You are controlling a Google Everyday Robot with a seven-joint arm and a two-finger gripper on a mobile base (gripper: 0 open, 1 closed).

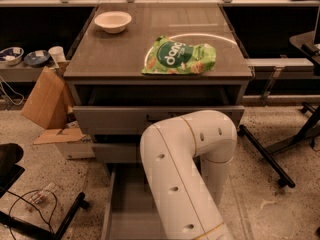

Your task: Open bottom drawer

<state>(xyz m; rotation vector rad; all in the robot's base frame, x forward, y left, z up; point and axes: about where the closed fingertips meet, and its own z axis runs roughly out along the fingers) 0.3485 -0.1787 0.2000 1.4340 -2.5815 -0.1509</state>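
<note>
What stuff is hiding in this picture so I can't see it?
- Gripper: camera view, somewhere past the edge of the picture.
- Bottom drawer: camera view, front and handle cut off by the lower edge and the arm.
- Middle drawer: camera view, handle hidden by the arm.

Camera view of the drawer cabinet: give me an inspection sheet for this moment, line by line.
Surface: grey cabinet top, holding a white bowl at the back left and a green snack bag towards the front right.
Job's things: bottom drawer pulled out, plain grey inside showing; its front is out of view.
Clutter: cardboard box on the floor left of the cabinet; cup on the low shelf behind it.
Claw: not in view, past the edge of the picture; the white arm bends in front of the drawers.
Cables: black cable on the floor, lower left.
Surroundings: speckled floor; black chair leg at right.
</note>
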